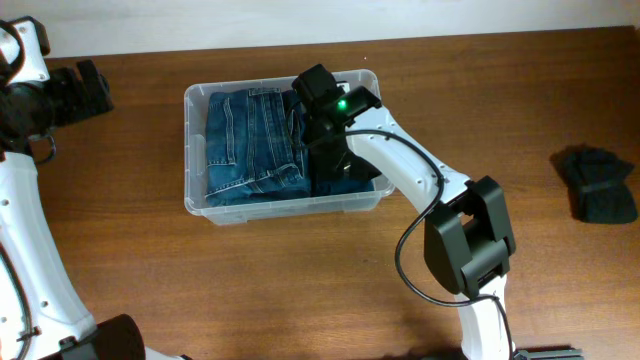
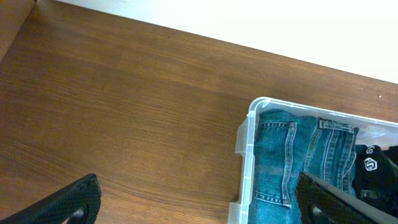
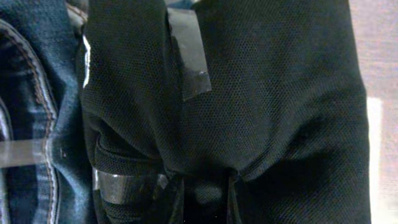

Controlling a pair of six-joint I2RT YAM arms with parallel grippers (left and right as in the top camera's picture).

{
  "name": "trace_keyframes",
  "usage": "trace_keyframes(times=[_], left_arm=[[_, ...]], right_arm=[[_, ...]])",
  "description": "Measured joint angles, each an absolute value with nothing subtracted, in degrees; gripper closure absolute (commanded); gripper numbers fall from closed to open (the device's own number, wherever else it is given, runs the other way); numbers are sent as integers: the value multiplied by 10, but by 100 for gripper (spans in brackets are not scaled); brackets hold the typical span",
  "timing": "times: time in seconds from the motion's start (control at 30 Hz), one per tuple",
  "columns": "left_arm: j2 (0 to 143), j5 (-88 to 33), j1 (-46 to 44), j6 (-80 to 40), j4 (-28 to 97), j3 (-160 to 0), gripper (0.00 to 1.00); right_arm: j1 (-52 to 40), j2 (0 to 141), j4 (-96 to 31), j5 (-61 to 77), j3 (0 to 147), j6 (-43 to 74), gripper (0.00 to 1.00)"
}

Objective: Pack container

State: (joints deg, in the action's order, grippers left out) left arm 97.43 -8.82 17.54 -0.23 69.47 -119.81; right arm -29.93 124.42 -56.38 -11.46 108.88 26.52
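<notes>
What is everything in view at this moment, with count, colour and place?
container: one, clear plastic, on the table, left of centre.
jeans: one folded pair, blue, in the container's left part.
black garment: one, black mesh, in the container's right part, beside the jeans.
bundle: one, black, on the table at the far right, apart from the container.
table: one, brown wood, under everything.
left end effector: one, black, open, over bare table by the container's jeans end.
right end effector: one, black, down in the container, closed on the black garment.
</notes>
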Motion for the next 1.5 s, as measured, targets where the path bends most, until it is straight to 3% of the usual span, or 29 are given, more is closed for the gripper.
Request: trace_keyframes(times=[0.13, 0.33, 0.67, 0.83, 1.13, 1.5], left_arm=[[974, -88, 176, -2, 695, -1198, 1], [974, -88, 175, -2, 695, -1198, 1], [974, -88, 176, -2, 695, -1198, 1], [974, -88, 175, -2, 695, -1198, 1], [978, -88, 175, -2, 695, -1198, 1], [993, -88, 175, -2, 693, -1198, 1]], right_arm=[[-292, 1258, -632, -99, 1149, 265, 82], [-277, 1274, -742, -92, 1309, 253, 58], [-181, 1273, -903, -93, 1516, 210, 39], [-53, 1275, -966, -93, 1517, 184, 32], [183, 1275, -969, -93, 1468, 99, 13], [361, 1275, -825, -70, 1213, -9, 14]])
